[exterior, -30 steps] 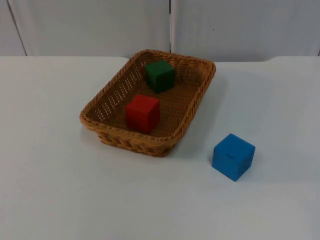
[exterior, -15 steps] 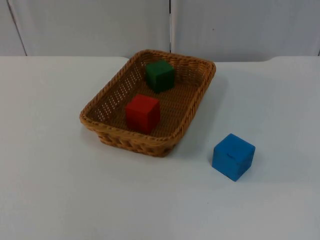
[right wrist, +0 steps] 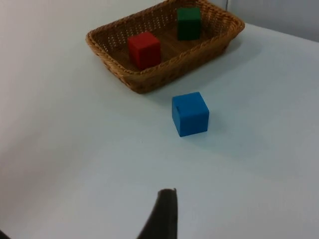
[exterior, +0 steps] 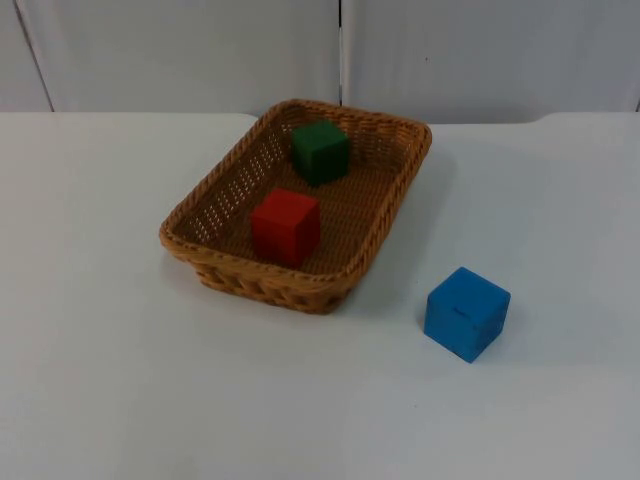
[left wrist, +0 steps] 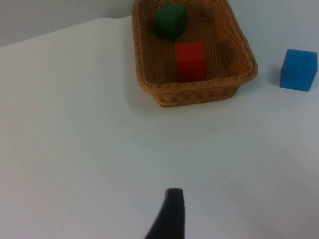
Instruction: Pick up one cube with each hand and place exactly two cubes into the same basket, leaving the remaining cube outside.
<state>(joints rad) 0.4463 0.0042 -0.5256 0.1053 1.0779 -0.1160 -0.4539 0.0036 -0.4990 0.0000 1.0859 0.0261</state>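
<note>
With the red cube (exterior: pixel 285 226) and green cube (exterior: pixel 320 152) inside the wicker basket (exterior: pixel 399 205), the blue cube (exterior: pixel 466 312) on the worktop looks light, rigid, easily pinched across opposite faces; the right end effector is part open; the left end effector's opening I cannot tell.

a lab test bench: bare white table (exterior: pixel 120 380) ending at a plain grey partition wall (exterior: pixel 200 50).

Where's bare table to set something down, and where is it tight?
Bare stretches: the white table top left of and in front of the brown wicker basket, and right of the blue cube. Tighter: the gap between basket and blue cube. The basket floor is crowded by the red cube and green cube.
</note>
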